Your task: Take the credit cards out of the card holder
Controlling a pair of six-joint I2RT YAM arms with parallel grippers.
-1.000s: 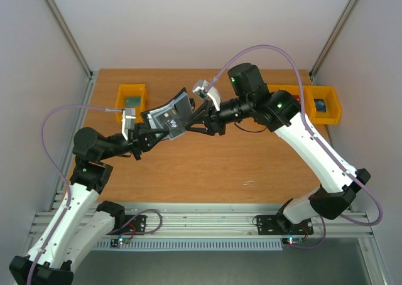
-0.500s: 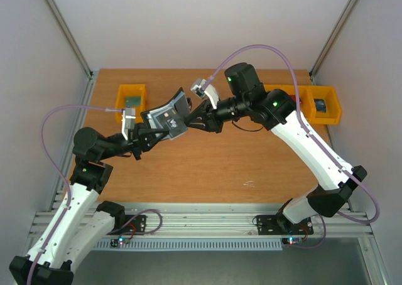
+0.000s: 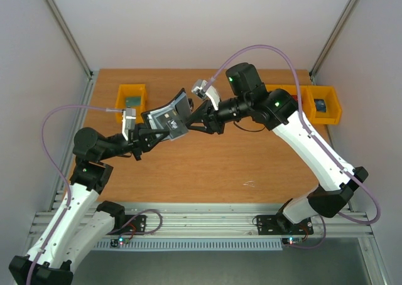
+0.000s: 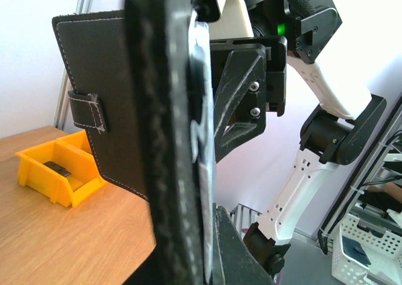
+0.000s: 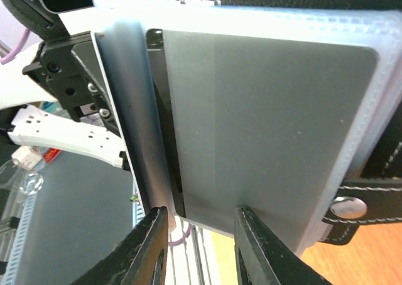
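Black and soft-looking, the card holder point(image 3: 179, 103) is up in the air over the wooden table point(image 3: 207, 166), a bit left of the middle, between the two arms. It is open like a little book. White stitches run along its edge. A small black tab point(image 4: 86, 109) sticks out from one side, and the right wrist camera shows a shiny round snap point(image 5: 342, 206) on a tab. Inside are pale blue-grey pockets you can see through.

From above, a dark card point(image 3: 169, 120) with white letters shows in the holder. In the right wrist camera, a flat grey card face fills most of the view, tucked in a pocket. I cannot tell which card that is.

The left gripper point(image 3: 157, 132) pinches the lower part of the holder and holds it tilted up. The right gripper point(image 3: 188, 118) is right at the open side of the holder. Its two fingers point(image 5: 151, 247) are spread apart. The bottom edge of the grey card sits at the gap between them and is not squeezed.

One yellow bin point(image 3: 130, 98) sits at the back left of the table. More yellow bins point(image 3: 323, 105) sit at the back right.
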